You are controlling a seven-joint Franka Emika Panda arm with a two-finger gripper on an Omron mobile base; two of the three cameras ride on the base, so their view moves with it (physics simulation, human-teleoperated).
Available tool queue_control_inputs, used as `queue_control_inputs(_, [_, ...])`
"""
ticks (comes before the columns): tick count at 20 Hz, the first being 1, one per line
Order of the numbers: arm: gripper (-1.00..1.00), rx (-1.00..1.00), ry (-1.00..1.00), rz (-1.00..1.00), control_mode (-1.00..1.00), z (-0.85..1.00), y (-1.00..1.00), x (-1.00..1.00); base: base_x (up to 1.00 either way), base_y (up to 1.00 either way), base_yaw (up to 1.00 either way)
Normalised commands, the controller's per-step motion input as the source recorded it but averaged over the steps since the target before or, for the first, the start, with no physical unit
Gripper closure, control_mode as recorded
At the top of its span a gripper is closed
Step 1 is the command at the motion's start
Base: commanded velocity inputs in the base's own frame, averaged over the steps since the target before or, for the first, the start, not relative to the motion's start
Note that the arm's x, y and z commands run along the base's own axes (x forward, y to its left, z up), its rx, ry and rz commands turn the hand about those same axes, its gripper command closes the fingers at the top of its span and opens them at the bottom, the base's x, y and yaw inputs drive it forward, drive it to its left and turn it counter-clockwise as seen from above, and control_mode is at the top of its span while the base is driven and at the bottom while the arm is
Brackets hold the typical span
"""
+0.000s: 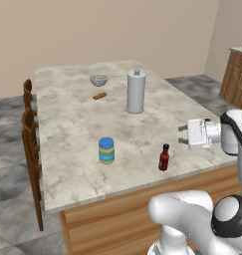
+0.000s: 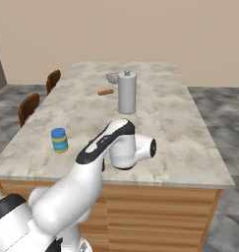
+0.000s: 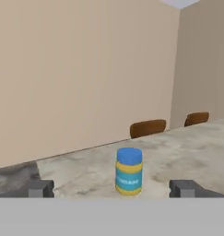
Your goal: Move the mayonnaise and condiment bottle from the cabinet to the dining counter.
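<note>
The mayonnaise [image 1: 106, 150], a short jar with a blue lid, stands upright on the dining counter [image 1: 72, 119] toward its near left. The condiment bottle [image 1: 164, 157], slim and dark reddish-brown, stands upright near the counter's front edge, apart from the jar. My gripper [image 1: 182, 135] hovers over the counter's right side, level and pointing left, a little right of and beyond the bottle. It is open with nothing between its fingers. In the hand view the mayonnaise [image 3: 129, 171] sits ahead between the widely spread fingertips [image 3: 40, 188]. The cabinet is at the far right.
A tall grey cylinder with a knob top [image 1: 136, 91] stands mid-counter, with a small grey bowl [image 1: 98, 79] and a small brown item [image 1: 99, 96] behind it. Wooden chairs [image 1: 30, 124] line the counter's left side. Low base cabinets [image 1: 237, 79] stand at the far right.
</note>
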Motion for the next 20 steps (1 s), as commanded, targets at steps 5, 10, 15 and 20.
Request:
queue_control_inputs(5, [-1.0,0.0,0.22,-0.04,-1.0,1.0,0.48,-0.14,0.0,0.0,0.0])
queue_control_inputs(10, [-1.0,-0.01,0.3,-0.17,-1.0,0.95,0.7,-0.01,0.0,0.0,0.0])
queue_control_inputs(15, [-1.0,-0.04,0.4,-0.23,-1.0,0.88,0.61,-0.01,0.0,0.0,0.0])
queue_control_inputs(20, [-1.0,-0.16,0.53,-0.22,-1.0,0.67,0.58,0.0,0.0,0.0,0.0])
